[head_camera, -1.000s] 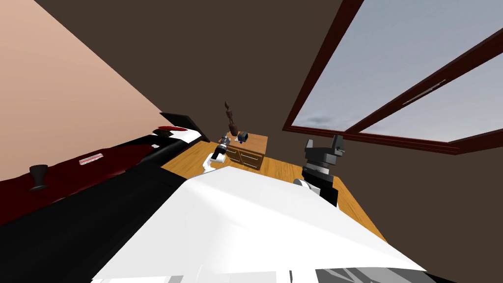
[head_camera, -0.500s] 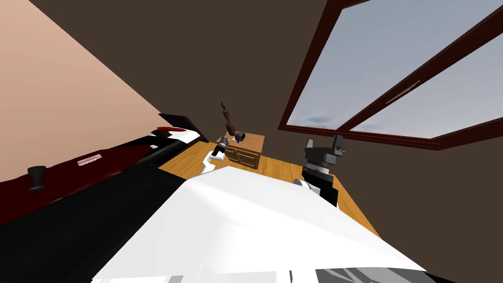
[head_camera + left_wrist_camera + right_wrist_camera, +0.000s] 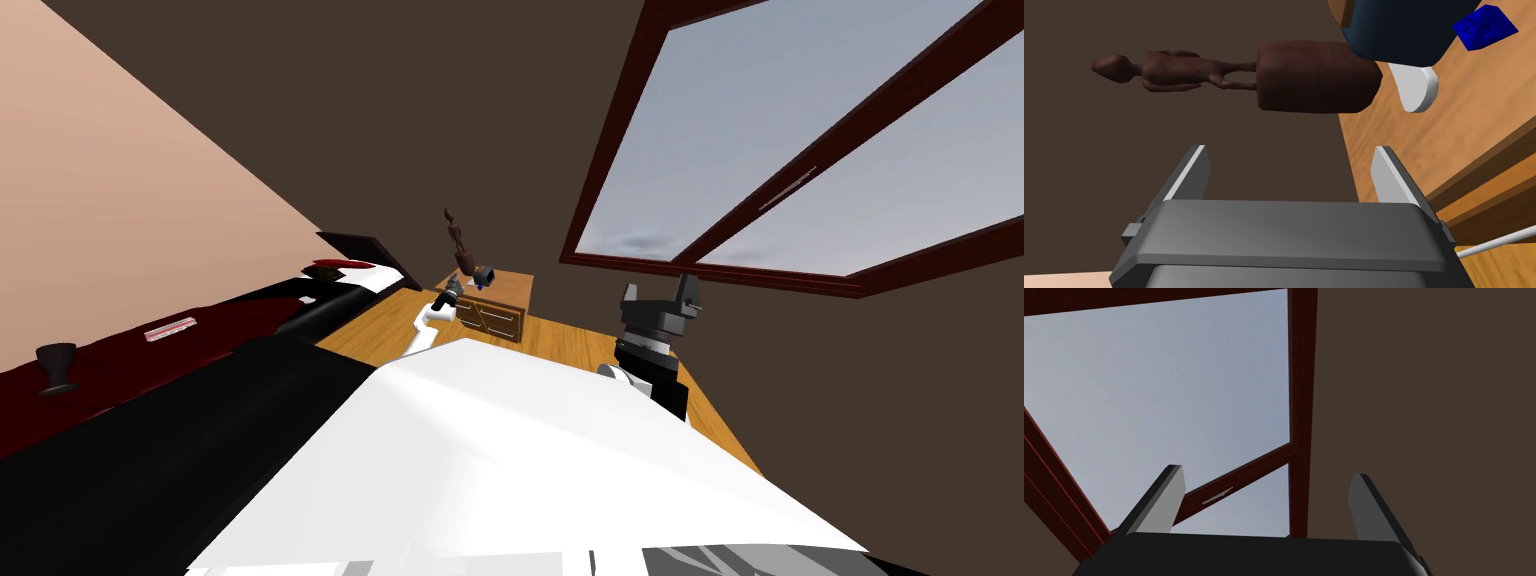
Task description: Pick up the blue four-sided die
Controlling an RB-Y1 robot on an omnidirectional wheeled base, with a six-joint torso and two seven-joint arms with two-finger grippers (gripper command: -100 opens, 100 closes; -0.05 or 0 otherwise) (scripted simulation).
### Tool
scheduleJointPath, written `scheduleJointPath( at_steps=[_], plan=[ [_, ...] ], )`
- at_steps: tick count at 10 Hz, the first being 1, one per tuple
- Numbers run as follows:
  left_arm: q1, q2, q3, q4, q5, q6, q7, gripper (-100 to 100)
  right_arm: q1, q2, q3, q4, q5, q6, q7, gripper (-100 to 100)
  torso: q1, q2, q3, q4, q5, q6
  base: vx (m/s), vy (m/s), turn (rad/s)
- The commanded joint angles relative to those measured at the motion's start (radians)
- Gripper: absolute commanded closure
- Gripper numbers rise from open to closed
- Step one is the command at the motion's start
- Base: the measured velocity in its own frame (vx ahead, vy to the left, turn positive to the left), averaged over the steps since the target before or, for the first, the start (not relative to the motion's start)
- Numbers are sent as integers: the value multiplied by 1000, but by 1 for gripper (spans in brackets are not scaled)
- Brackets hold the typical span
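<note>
The left arm [image 3: 424, 325] reaches far forward, its white forearm ending in the left gripper [image 3: 1289, 150], whose two pale fingers [image 3: 1193, 170] stand wide apart. The right arm [image 3: 650, 362] is folded close to the torso, the right gripper [image 3: 659, 290] pointing upward, its fingers likewise parted.

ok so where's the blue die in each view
head view: blue die, a speck on the wooden cabinet, beside the dark box.
left wrist view: die beside the dark box, ahead of the open left gripper.
right wrist view: open right gripper, held off to the cabinet's right.
shared landmark: brown figurine, next to the dark box.
</note>
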State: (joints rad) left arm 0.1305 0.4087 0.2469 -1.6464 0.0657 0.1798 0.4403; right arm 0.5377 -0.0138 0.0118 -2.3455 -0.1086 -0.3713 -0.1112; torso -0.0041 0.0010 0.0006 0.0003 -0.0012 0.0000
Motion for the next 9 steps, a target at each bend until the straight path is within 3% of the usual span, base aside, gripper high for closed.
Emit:
scheduleJointPath(
  at_steps=[1,4,5,8,9],
  plan=[
    [-17,5,7,27,1,43,17,-100,0,0,0,0,0,0,0,0,0,0,0,0,0,0,-12,-53,-23],
    [-89,27,30,116,13,128,74,-100,0,0,0,0,0,0,0,0,1,-1,0,0,0,0,-3,-55,-38],
    [-89,27,30,135,13,141,74,-100,0,0,0,0,0,0,0,0,1,-1,0,0,0,0,-6,-48,-27],
    [-164,43,51,238,27,221,126,-100,0,0,0,0,0,0,0,0,3,-1,0,0,1,0,1,-33,-45],
    [-164,43,51,246,27,239,126,-100,0,0,0,0,0,0,0,0,3,-1,-1,0,1,0,9,-17,-27]
  ],
)
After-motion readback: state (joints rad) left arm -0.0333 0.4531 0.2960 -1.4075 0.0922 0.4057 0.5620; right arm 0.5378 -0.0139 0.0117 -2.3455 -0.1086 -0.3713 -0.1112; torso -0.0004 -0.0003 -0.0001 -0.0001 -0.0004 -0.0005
